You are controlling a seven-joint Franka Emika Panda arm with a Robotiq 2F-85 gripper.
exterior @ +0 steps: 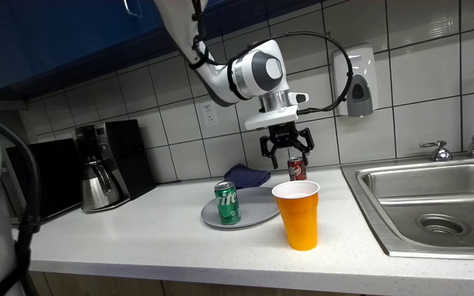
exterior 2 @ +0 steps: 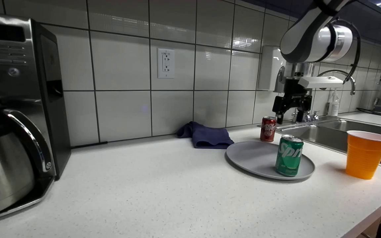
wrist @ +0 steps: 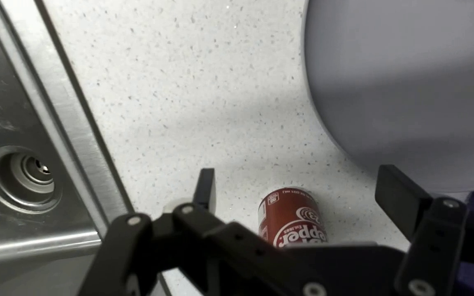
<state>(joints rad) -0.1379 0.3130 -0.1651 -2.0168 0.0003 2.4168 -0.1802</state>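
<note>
My black gripper (exterior: 290, 162) is open and empty. It hangs in the air with its fingers pointing down, near a red Dr Pepper can (exterior: 297, 169). In an exterior view the gripper (exterior 2: 289, 119) is a little above and beside the upright can (exterior 2: 268, 129). In the wrist view the can (wrist: 290, 218) shows between the two spread fingers (wrist: 298, 187), not touched, its top part hidden by the gripper body. A round grey plate (exterior: 257, 201) lies beside it. A green Sprite can (exterior: 227, 203) stands upright on the plate (exterior 2: 253, 158).
An orange cup (exterior: 298, 218) with a white inside stands in front of the plate. A dark blue cloth (exterior 2: 210, 135) lies by the tiled wall. The steel sink (exterior: 370, 218) borders the counter. A coffee maker (exterior: 121, 152) and a soap dispenser (exterior: 356, 78) are farther off.
</note>
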